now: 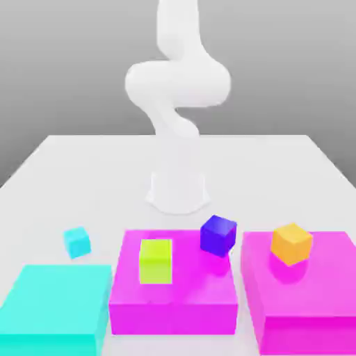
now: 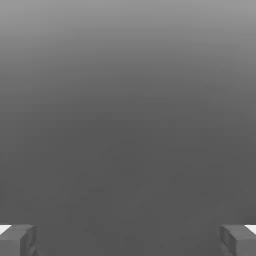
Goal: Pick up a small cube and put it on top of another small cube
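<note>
Two small cubes, cyan cube [image 1: 77, 241] and blue-violet cube [image 1: 218, 235], sit slightly skewed.

Bright, even light falls from above; the white matte desk [image 1: 278, 167] carries faint soft shadows, and edges look slightly blurred.

Small cyan cube [image 1: 77, 241] on table [image 1: 83, 167], blue-violet cube [image 1: 218, 235] apart

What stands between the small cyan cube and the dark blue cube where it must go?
The lime-green cube on the magenta block lies roughly between the small cyan cube and the dark blue cube; lifting over it should clear it.
</note>
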Tool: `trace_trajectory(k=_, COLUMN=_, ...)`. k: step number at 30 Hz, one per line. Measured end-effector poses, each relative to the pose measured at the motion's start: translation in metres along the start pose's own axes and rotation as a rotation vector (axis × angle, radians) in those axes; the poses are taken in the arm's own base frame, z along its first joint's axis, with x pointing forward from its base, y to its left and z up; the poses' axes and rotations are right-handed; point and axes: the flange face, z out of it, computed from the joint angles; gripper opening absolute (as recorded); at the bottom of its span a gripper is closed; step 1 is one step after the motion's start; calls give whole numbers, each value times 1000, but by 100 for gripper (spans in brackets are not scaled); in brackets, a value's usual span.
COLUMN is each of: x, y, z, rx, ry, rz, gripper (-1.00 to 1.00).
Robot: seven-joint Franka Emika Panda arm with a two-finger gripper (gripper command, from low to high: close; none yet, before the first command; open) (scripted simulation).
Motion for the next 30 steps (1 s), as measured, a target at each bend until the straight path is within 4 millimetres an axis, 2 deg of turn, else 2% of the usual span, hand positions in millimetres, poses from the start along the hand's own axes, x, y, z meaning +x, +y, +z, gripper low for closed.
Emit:
trace_trajectory(k=3, x=8, y=37, z=61, rx=-108, ry=-11, rz=78, gripper=0)
trace_trajectory(k=7, x=14, y=100, z=129, rx=-238, ry=-33, rz=188, gripper=0)
trace_trajectory(k=11, x=9, y=173, z=183, rx=-357, ry=-62, rz=308, gripper=0)
trace_trajectory(k=14, x=-2, y=233, z=214, rx=-440, ry=-88, rz=405, gripper=0)
trace_trajectory(k=19, x=-37, y=330, z=247, rx=-564, ry=-138, rz=575, gripper=0)
trace_trajectory(k=25, x=-104, y=429, z=261, rx=-684, ry=-211, rz=794, gripper=0)
trace_trajectory(k=27, x=-125, y=450, z=263, rx=-710, ry=-230, rz=851, gripper=0)
trace_trajectory(k=30, x=-135, y=463, z=275, rx=-720, ry=-231, rz=869, gripper=0)
